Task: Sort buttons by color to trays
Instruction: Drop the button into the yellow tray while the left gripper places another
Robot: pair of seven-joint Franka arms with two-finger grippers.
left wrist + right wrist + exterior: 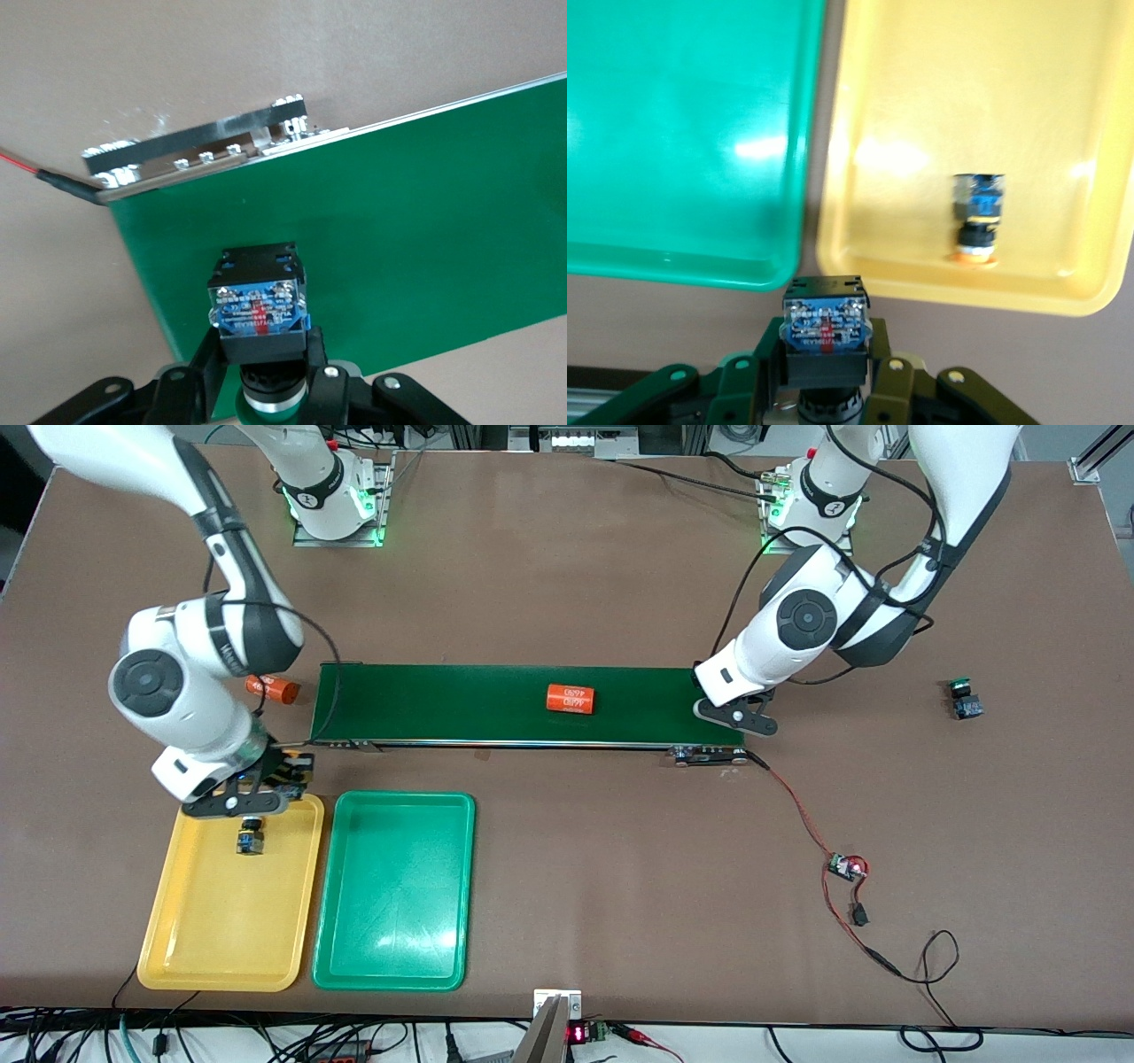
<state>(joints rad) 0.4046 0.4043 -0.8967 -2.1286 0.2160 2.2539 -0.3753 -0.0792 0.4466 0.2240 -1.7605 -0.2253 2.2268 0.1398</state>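
The right gripper (237,802) hangs over the yellow tray's (204,948) conveyor-side rim, clamped on a button (825,326); another button (250,840) lies in that tray. The green tray (390,957) sits just beside it. The left gripper (740,719) — over the conveyor belt (461,704) — grips a button (258,304) too.

Four small dark-bodied push-button switches (251,840) (965,699) (259,305) (824,329), two shallow plastic trays, one yellow (177,948), one green (390,974), two orange printed cylinders (570,699) (273,688), one long dark-green conveyor belt (443,700)
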